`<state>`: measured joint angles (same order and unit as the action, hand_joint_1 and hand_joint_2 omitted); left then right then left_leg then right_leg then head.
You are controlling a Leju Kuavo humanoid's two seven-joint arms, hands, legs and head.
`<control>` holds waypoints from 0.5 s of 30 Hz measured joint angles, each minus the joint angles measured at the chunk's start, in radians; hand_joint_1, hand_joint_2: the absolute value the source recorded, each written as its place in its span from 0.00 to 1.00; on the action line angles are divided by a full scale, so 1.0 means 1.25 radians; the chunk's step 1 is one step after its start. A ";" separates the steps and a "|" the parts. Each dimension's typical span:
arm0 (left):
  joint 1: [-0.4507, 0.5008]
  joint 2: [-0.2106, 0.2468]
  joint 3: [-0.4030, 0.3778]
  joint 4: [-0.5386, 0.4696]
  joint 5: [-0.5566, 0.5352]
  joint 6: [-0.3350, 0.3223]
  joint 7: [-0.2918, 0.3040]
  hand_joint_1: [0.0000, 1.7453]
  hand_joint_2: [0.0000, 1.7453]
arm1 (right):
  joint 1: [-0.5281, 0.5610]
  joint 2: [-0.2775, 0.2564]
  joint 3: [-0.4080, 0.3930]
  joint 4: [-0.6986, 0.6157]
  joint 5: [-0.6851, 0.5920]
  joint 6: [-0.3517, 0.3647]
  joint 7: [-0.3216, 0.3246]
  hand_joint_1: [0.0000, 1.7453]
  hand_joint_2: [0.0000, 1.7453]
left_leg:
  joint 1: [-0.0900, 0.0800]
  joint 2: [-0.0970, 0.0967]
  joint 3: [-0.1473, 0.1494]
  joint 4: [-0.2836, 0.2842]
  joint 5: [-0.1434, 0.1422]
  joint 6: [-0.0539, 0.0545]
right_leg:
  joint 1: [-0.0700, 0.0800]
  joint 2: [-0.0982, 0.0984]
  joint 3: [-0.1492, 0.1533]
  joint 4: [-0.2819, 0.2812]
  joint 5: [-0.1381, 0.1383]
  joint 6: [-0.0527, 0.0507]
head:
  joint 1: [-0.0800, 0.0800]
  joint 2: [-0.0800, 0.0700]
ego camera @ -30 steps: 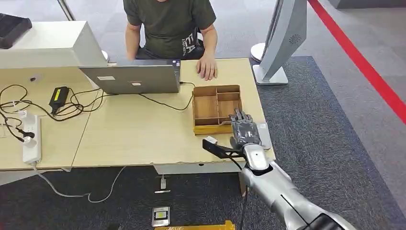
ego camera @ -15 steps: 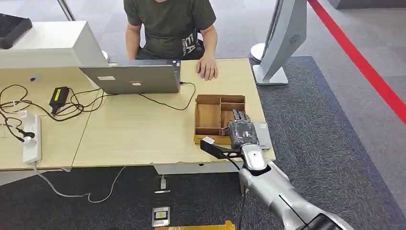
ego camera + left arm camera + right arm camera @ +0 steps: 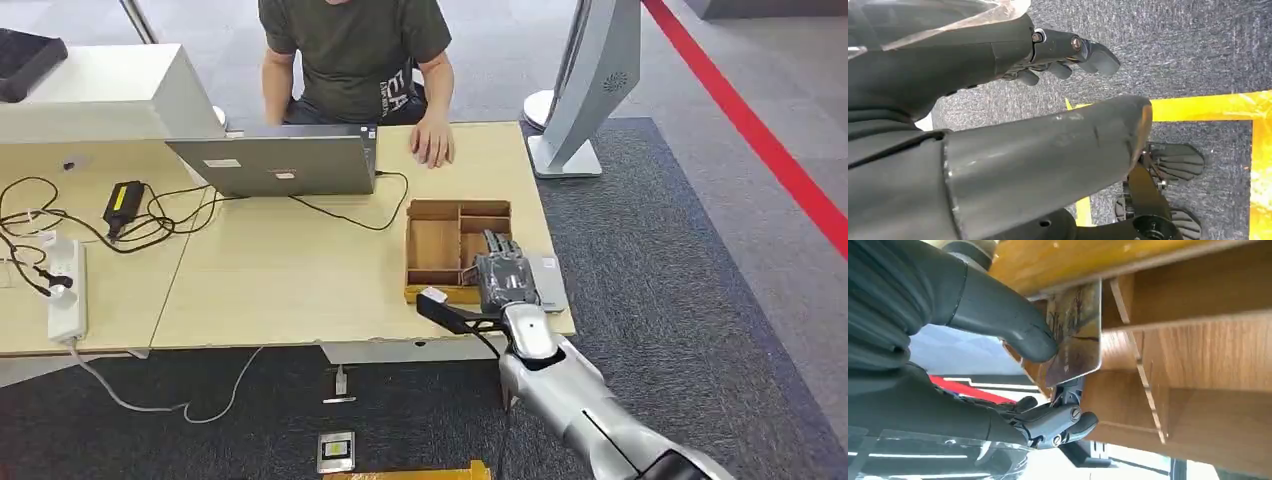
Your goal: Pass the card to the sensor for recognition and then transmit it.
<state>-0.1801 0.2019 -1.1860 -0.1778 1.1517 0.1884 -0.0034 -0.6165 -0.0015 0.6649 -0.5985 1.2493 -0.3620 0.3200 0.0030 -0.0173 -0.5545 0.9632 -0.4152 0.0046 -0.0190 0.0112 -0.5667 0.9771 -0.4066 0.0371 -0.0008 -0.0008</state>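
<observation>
My right hand (image 3: 505,275) lies over the right-hand compartments of the wooden divider box (image 3: 436,293) near the table's front right corner. In the right wrist view its thumb (image 3: 1013,325) and a finger pinch a printed card (image 3: 1075,335), which stands on edge against a partition of the box (image 3: 1198,315). A flat grey pad (image 3: 551,282) lies on the table just right of the box, beside the hand. My left hand (image 3: 1058,90) hangs over the dark carpet, with nothing between its fingers and thumb.
A person sits across the table with one hand (image 3: 433,140) resting on it, behind a laptop (image 3: 275,165). Cables, a power adapter (image 3: 123,203) and a power strip (image 3: 67,290) lie at the left. A grey stand (image 3: 580,100) rises by the table's far right corner.
The wooden box has slid a little toward the table's front edge. My right hand has stayed over its right side, and the wrist has edged left.
</observation>
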 joint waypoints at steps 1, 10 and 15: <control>-0.001 -0.010 0.000 0.000 -0.005 0.012 0.003 0.00 0.00 | 0.000 0.000 0.000 -0.008 0.007 -0.005 0.002 1.00 1.00 | 0.000 0.000 0.000 0.000 0.000 0.000 | 0.000 0.000 0.000 0.000 0.000 0.000 | 0.000 0.000; -0.028 -0.158 -0.021 -0.013 -0.046 0.147 0.043 0.00 0.00 | -0.021 -0.029 -0.001 -0.162 0.111 0.029 0.053 1.00 1.00 | -0.001 0.000 -0.001 0.002 0.000 0.001 | -0.002 0.000 0.000 0.000 0.002 0.002 | 0.003 0.000; -0.032 -0.179 -0.028 -0.013 -0.051 0.165 0.043 0.00 0.00 | -0.037 -0.066 -0.008 -0.269 0.140 0.049 0.054 1.00 1.00 | -0.002 0.000 -0.001 0.002 0.000 0.001 | -0.002 0.000 0.000 0.000 0.002 0.002 | 0.002 0.000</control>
<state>-0.2196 -0.0214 -1.2211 -0.1934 1.0883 0.3948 0.0500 -0.6633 -0.0843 0.6554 -0.9343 1.4240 -0.3002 0.3876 0.0011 -0.0173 -0.5554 0.9659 -0.4147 0.0064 -0.0212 0.0117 -0.5668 0.9767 -0.4044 0.0402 0.0015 -0.0008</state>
